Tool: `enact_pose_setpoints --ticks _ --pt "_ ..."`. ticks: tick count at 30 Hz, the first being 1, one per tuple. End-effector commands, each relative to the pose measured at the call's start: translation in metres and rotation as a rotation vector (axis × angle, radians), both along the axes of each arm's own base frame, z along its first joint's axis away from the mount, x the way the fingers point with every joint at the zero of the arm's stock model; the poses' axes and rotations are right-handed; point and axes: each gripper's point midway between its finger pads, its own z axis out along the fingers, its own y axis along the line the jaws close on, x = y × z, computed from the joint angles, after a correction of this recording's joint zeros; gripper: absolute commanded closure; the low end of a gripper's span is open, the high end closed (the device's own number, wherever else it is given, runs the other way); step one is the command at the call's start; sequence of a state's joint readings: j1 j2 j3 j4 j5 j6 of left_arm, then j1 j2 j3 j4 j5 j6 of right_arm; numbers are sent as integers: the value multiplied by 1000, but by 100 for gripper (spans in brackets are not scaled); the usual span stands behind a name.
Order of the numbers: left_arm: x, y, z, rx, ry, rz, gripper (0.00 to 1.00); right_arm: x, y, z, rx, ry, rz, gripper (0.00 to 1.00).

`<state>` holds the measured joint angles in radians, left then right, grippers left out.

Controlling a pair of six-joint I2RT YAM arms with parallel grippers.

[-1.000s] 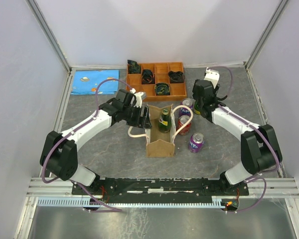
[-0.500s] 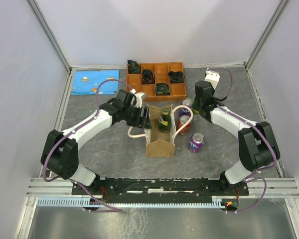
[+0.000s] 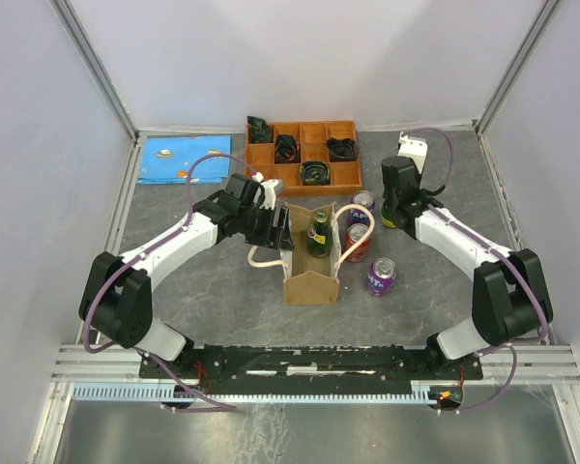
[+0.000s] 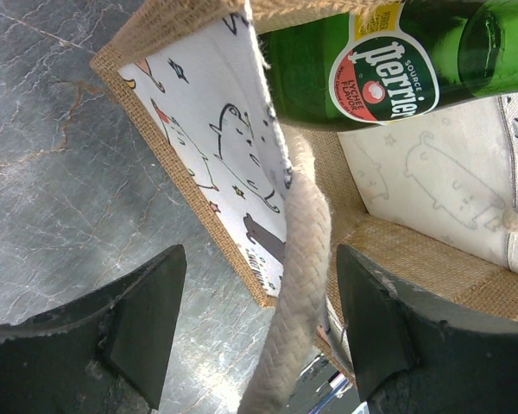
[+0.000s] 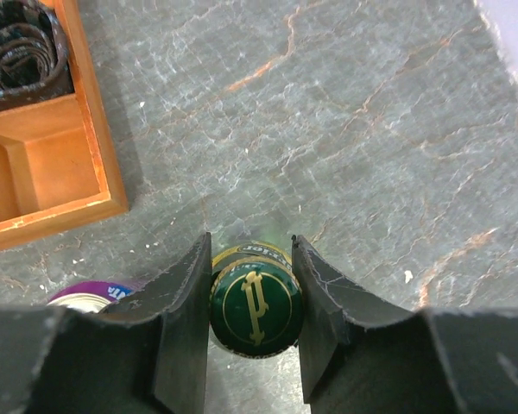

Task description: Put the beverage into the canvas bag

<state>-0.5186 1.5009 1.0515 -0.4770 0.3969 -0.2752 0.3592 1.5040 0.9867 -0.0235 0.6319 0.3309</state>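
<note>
**Right gripper on the bottle, bag off to its left**

We see the grey table [image 3: 222, 280] with the canvas bag [image 3: 311, 275] standing near its middle, mouth upward. Beyond the bag sits a wooden tray [image 3: 304, 155] of compartments.

Our left gripper [image 3: 275, 227] is at the bag's left side. In the wrist view its jaws are spread wide to either side of the bag's wall and one rope handle [image 4: 298, 285], and they do not visibly pinch either.

Our right gripper [image 5: 250, 246] is to the right of the bag and a little beyond it. Its jaws are closed against the cap of a green bottle [image 5: 255, 312]. That bottle stands upright on the table, long axis vertical, well apart from the bag. We take it for the beverage now in hand.

A Perrier bottle [image 3: 318, 235] already stands in the bag's far end, and the near end looks free.

A red can [image 3: 358, 242] stands just beside the bag's right wall. A third can [image 3: 364, 201] stands beyond it, and a purple can [image 3: 380, 275] is off the bag's right near corner.

The right arm is plainly the nearer one. We judge the move needs a straight lift and a carry leftward over the red can. The bottle then goes down, kept vertical, into the free end without snagging the right-hand rope loop.
</note>
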Motion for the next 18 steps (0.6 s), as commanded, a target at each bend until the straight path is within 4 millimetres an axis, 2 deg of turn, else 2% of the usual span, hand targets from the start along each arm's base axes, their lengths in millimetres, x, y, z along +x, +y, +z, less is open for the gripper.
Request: enact_pose_setpoints --ticks 1,10,15,18 --pt "13 -6 11 -29 -44 -3 23 21 0 122 42 -296 -14 100" --pt "19 -7 20 -29 -64 12 23 21 19 205 149 -437 86 100" --pt "17 -4 20 -22 -61 22 23 12 45 242 276 -492 207 100" --pt "21 -3 27 -29 -70 35 23 3 59 260 324 -517 271 100"
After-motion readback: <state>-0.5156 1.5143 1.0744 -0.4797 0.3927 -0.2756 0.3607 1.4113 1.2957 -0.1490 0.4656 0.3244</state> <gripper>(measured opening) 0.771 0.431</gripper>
